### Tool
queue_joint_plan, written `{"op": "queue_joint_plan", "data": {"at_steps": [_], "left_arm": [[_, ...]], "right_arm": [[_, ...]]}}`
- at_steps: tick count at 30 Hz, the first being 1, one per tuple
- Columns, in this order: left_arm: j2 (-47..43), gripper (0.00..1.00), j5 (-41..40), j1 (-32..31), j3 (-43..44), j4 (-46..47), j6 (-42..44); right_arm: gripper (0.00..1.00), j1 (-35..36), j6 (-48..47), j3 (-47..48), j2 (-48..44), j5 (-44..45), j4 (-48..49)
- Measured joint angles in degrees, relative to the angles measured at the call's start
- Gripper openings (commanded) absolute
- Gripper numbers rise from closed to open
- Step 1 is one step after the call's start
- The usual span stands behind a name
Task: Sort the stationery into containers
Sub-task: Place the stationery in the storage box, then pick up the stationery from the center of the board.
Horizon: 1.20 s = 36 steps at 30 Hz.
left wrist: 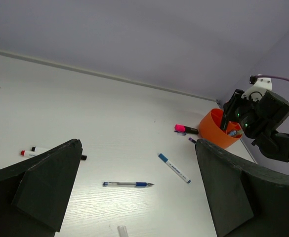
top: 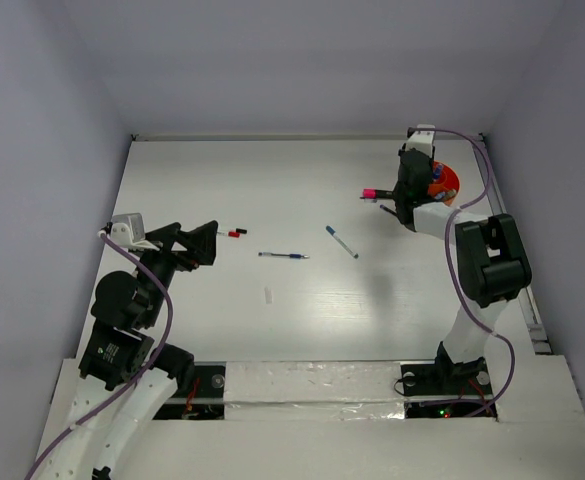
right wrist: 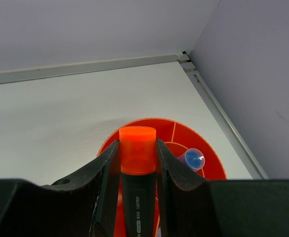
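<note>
My right gripper (right wrist: 138,144) is shut on a black highlighter with an orange cap (right wrist: 137,148) and holds it over the round orange cup (right wrist: 184,134) with inner dividers. A blue-capped clear tube (right wrist: 194,159) stands in the cup. From above, the right gripper (top: 412,198) is at the cup (top: 446,182) in the far right corner. A pink marker (top: 376,193) lies just left of it. A blue pen (top: 284,256) and a blue-capped white marker (top: 341,241) lie mid-table. My left gripper (top: 198,243) is open and empty; in its own view (left wrist: 137,148) it faces the pen (left wrist: 128,184).
A red-capped marker (top: 235,233) lies by the left gripper's tip. A small clear cap (top: 268,294) lies nearer the front. A dark pen (top: 387,208) lies below the pink marker. White walls close in the table on three sides. Purple cables run along both arms.
</note>
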Motion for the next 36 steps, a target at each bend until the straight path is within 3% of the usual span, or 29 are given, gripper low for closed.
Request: {"op": "queue_joint_plan", "data": {"at_steps": [16, 20, 23, 26, 31, 33, 36], "left_arm": [[0.0, 0.99, 0.2, 0.6, 0.0, 0.0, 0.0], [0.0, 0.99, 0.2, 0.6, 0.0, 0.1, 0.0], [0.0, 0.99, 0.2, 0.6, 0.0, 0.2, 0.0], [0.0, 0.99, 0.3, 0.6, 0.0, 0.4, 0.0], [0.0, 0.99, 0.5, 0.6, 0.0, 0.4, 0.0], [0.0, 0.99, 0.7, 0.6, 0.0, 0.4, 0.0], [0.0, 0.99, 0.8, 0.6, 0.0, 0.4, 0.0]], "right_arm": [[0.24, 0.0, 2.2, -2.8, 0.2, 0.3, 2.1], [0.44, 0.0, 3.0, -3.3, -0.3, -0.1, 2.1], [0.47, 0.0, 3.6, -3.8, -1.2, -0.3, 1.9], [0.57, 0.0, 4.3, -3.8, -2.5, -1.1, 1.2], [0.53, 0.0, 6.0, -3.7, -6.4, -3.1, -1.6], [0.35, 0.0, 6.6, -2.9, -7.7, -5.7, -4.5], [0.23, -0.1, 7.7, 2.4, -8.0, -13.9, -13.5]]}}
